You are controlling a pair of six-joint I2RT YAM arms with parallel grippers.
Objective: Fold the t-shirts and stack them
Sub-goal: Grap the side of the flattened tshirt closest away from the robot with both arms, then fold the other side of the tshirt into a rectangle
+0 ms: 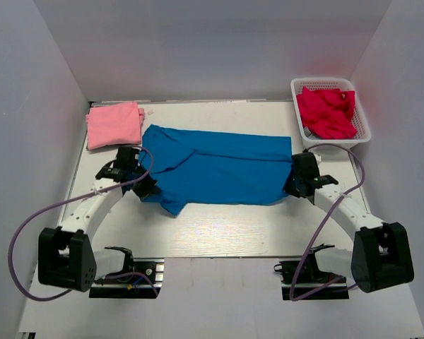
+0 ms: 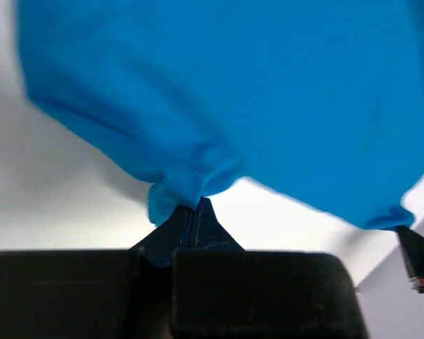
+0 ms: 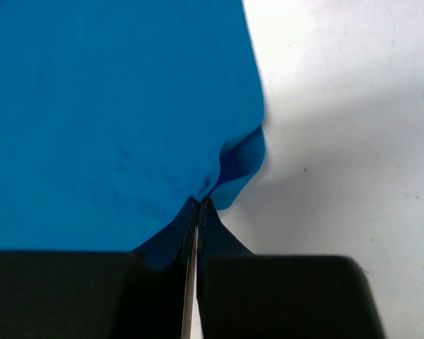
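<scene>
Mid-table: blue t-shirt [image 1: 222, 168] spread flat, bright, creased, sleeve folded.

The blue shirt [image 2: 268, 92] is running off the top and right edges of the blurring left wrist view, and off the top and left edges of the right wrist view. From above, the wrists [image 1: 127, 159] are covering the fingers [image 2: 213, 233]. A red cloth [image 1: 328, 111] is hiding the basket's [image 1: 339, 141] floor.

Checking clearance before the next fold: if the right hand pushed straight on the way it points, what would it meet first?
The blue t-shirt: the right hand is shut on its edge, and more of that cloth fills the line ahead. Its height over the table is unclear.
</scene>
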